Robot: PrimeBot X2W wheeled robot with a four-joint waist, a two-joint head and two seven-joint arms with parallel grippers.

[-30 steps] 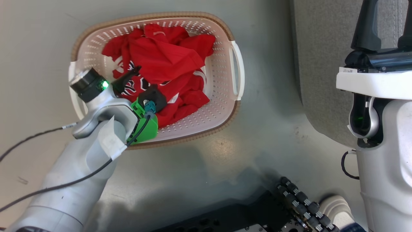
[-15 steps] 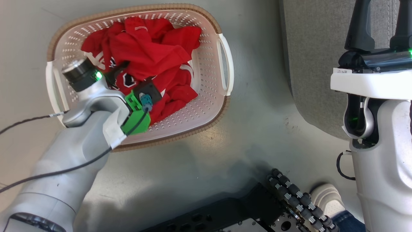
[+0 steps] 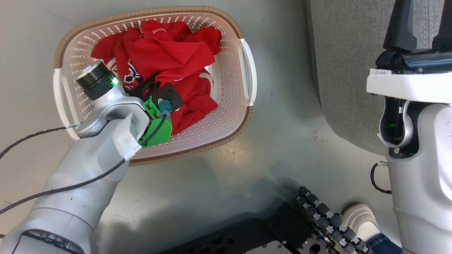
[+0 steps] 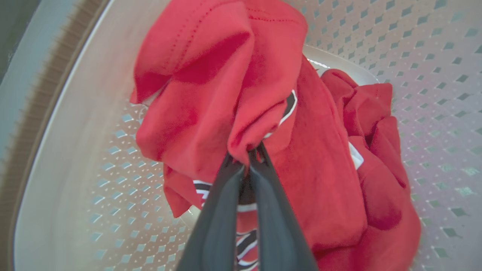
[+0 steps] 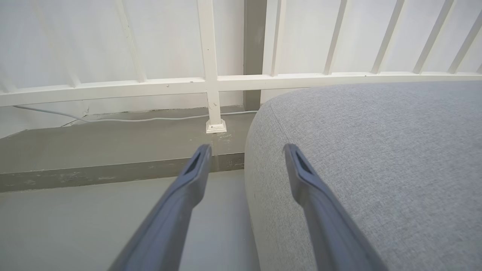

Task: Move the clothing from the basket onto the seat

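Left claw point(image 4: 246, 156) is down in the basket point(image 3: 229, 116), fingers pinched tight on a fold of the red clothing point(image 3: 169, 56), and the fabric bunches right at the tips in the left wrist view. From the head camera those fingers show just beyond the wrist and its green mount point(image 3: 157, 123), and the forearm covers the basket's near rim. The clothing is a crumpled heap inside the basket. Where one garment ends and the other begins, can't tell, and the black-and-white lettering is mostly lost in the folds. Right claw point(image 5: 246, 148) hangs spread wide, holding nothing, by the rounded edge of the grey seat point(image 5: 376, 150), its tips cut off by the top of the head view. Basket sits on the floor point(image 3: 282, 148), apart from the seat. A pale shoe point(image 3: 360, 218) pokes in at the bottom edge, mostly cut off
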